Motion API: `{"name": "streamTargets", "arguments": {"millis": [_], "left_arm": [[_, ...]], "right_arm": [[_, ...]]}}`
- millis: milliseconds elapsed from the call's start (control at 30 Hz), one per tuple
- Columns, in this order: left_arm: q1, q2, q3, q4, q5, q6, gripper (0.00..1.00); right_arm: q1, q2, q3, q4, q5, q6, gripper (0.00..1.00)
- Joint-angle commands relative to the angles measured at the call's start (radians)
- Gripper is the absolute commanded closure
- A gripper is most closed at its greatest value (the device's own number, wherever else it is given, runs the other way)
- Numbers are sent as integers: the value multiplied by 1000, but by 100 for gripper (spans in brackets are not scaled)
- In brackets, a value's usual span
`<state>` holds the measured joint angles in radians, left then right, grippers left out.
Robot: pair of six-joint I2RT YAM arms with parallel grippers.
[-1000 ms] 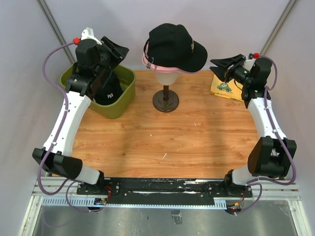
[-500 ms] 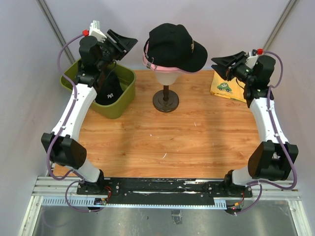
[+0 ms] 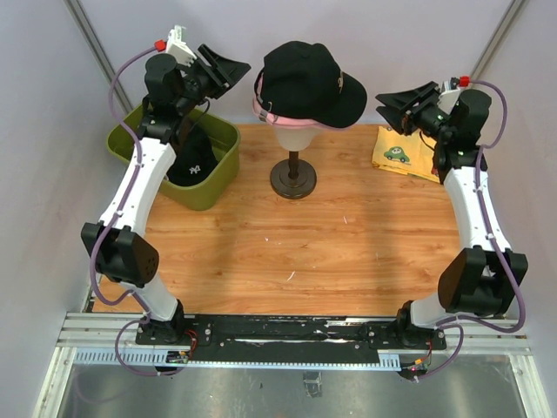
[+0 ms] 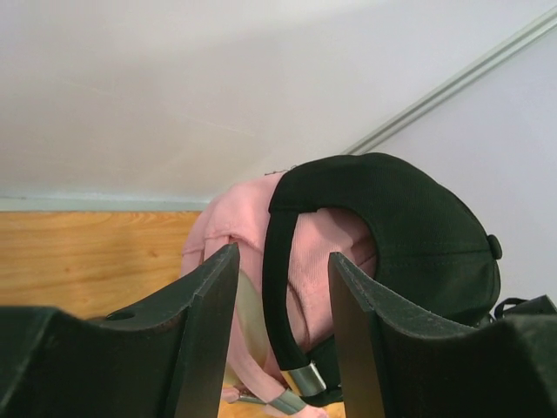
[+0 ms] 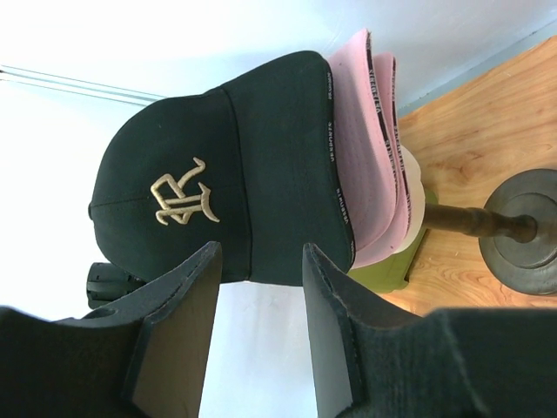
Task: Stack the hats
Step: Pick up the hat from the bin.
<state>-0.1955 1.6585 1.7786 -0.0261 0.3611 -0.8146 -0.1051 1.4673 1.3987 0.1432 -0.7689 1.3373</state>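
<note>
A black hat (image 3: 309,80) with a small gold logo sits on top of a pink hat (image 3: 264,111) on the cream mannequin head. In the olive bin lies another black hat (image 3: 193,162). My left gripper (image 3: 233,70) hovers left of the stack, open and empty. Its wrist view shows the black hat's back strap (image 4: 280,279) and the pink hat (image 4: 335,257) beyond the left gripper (image 4: 283,266). At the same height on the other side, my right gripper (image 3: 384,106) is open and empty. The right gripper (image 5: 261,257) faces the black hat's logo side (image 5: 252,165) and the pink hat (image 5: 374,165).
The olive-green bin (image 3: 224,174) stands at the back left under my left arm. The mannequin's dark stand (image 3: 293,180) is at the table's back centre. A yellow cloth with a green car picture (image 3: 399,153) lies at the back right. Grey walls close in behind.
My left gripper has risen from over the bin and moved right toward the stacked hats. The right gripper has lifted slightly. Both stay open.
</note>
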Motion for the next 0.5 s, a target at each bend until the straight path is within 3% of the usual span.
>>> {"name": "streamTargets", "arguments": {"millis": [0,467], "left_arm": [[-22,37,90,-27,19,77,50],[-71,112,245,-209,-68,184,51]], "right_arm": [[2,25,40,2,17,-25,56],[5,46,43,35,16,-24,56]]}}
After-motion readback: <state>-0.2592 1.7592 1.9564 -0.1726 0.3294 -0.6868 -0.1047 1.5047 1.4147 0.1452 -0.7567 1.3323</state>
